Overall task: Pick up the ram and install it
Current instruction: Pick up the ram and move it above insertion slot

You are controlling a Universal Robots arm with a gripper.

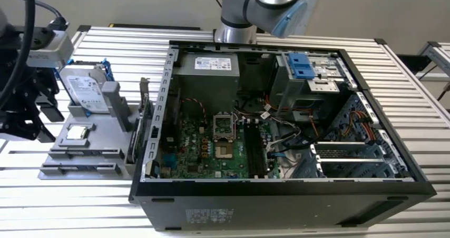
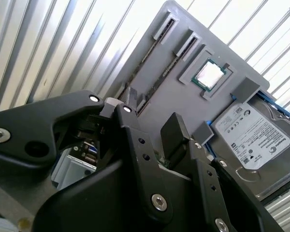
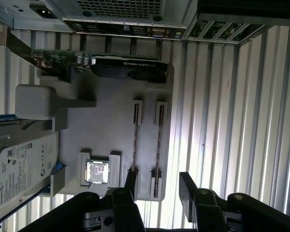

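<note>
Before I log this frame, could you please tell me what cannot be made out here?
First wrist view: the gripper is cut off by the frame edge; one finger covers a ram stick's end.
Exterior view: ram slots on the motherboard too small to judge.

- A robotics lab bench: an open computer case (image 1: 281, 204) lies on a ribbed aluminium table (image 1: 63, 211).
- A robot arm (image 1: 262, 6) rises just beyond the case.
- A grey parts tray (image 1: 81, 161) sits beside the case.
</note>
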